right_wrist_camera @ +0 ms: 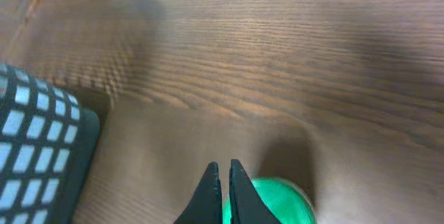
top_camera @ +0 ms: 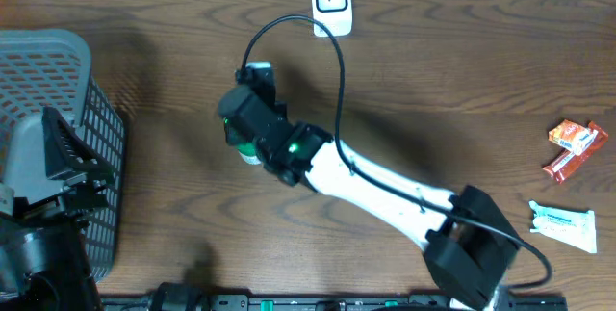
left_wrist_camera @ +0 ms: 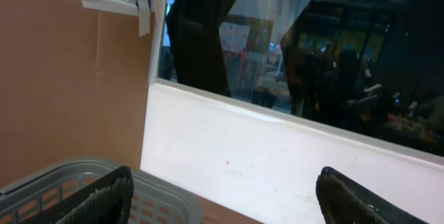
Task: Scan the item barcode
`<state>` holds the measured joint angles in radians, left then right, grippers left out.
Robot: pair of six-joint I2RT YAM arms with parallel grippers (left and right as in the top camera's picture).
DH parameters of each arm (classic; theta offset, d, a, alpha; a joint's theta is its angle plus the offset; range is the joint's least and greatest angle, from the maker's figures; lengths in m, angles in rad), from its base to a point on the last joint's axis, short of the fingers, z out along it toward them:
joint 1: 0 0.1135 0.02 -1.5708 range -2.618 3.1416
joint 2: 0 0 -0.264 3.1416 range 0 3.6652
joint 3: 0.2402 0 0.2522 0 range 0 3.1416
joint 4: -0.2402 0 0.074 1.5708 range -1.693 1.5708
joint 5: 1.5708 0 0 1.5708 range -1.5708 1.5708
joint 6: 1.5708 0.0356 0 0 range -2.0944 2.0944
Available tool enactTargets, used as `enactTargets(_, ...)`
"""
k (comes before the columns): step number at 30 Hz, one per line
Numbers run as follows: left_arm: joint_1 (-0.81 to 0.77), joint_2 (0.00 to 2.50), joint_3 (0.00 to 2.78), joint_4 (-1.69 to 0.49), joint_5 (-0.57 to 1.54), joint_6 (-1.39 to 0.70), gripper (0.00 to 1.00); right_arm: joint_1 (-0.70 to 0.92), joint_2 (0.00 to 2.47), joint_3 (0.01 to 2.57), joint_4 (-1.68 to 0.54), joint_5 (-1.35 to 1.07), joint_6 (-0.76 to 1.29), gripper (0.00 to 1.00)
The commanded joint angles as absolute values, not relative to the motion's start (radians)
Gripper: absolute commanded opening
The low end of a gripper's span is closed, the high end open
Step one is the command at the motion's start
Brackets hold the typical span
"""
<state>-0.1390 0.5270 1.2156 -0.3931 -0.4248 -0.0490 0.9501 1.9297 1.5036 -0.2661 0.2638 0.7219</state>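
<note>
Right fingers (right_wrist_camera: 207, 195) are pinched flat against each other with nothing between them. The green round item (right_wrist_camera: 281, 200) sits on the table below and just beyond those tips, not touching either finger, so the right gripper (right_wrist_camera: 224, 163) is closed above it rather than around it. From overhead, the item is mostly tucked under the wrist, left of the table's middle.

Left gripper (left_wrist_camera: 225, 175) hangs over the grey basket (top_camera: 96, 90) at the left edge with its fingers spread wide and nothing in them. Its camera mostly just sees the wall.

As for room, the basket's mesh wall is close on one side of the right gripper, and there's bare wood grain ahead of it. The white scanner (top_camera: 330, 1) stands at the far edge of the table, well apart from the item, with open tabletop between them. Orange packets (top_camera: 576, 145) and a white tube (top_camera: 564, 226) lie way over at the right edge.
</note>
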Motion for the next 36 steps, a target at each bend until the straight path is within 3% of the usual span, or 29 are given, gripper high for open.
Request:
enactTargets(1,-0.134,0.519,1.210,-0.391,-0.430,-0.050,0.85,0.929,1.991,1.503,-0.196,0.145,0.748,0.01)
enactTargets(3,-0.134,0.519,1.210,-0.391,-0.430,-0.050,0.84,0.919,2.025,1.504,-0.138,0.083,0.755,0.02)
enactTargets(4,-0.134,0.519,1.210,-0.391,-0.430,-0.050,0.85,0.916,2.040,1.504,-0.122,0.052,0.775,0.07)
enactTargets(6,-0.134,0.519,1.210,-0.391,-0.430,-0.050,0.85,0.912,2.048,1.504,-0.132,-0.005,0.810,0.45)
enactTargets(8,-0.134,0.519,1.210,-0.392,-0.431,-0.049,0.85,0.911,2.040,1.507,-0.185,-0.024,0.828,0.71)
enactTargets(12,-0.134,0.519,1.210,-0.404,-0.431,-0.038,0.85,0.913,1.974,1.551,-0.336,-0.070,0.845,0.97)
enactTargets(18,-0.134,0.519,1.210,-0.411,-0.431,-0.038,0.85,0.888,1.881,1.766,-0.744,-0.039,0.814,0.99)
enactTargets(22,-0.134,0.519,1.210,-0.410,-0.430,-0.038,0.85,0.821,1.883,1.970,-1.088,-0.159,0.803,0.99)
enactTargets(27,-0.134,0.518,1.210,-0.413,-0.430,-0.038,0.84,0.779,1.852,2.051,-1.252,-0.321,0.727,0.99)
enactTargets(36,-0.134,0.496,1.210,-0.414,-0.430,-0.039,0.85,0.787,1.914,2.051,-1.218,-0.426,1.522,0.94)
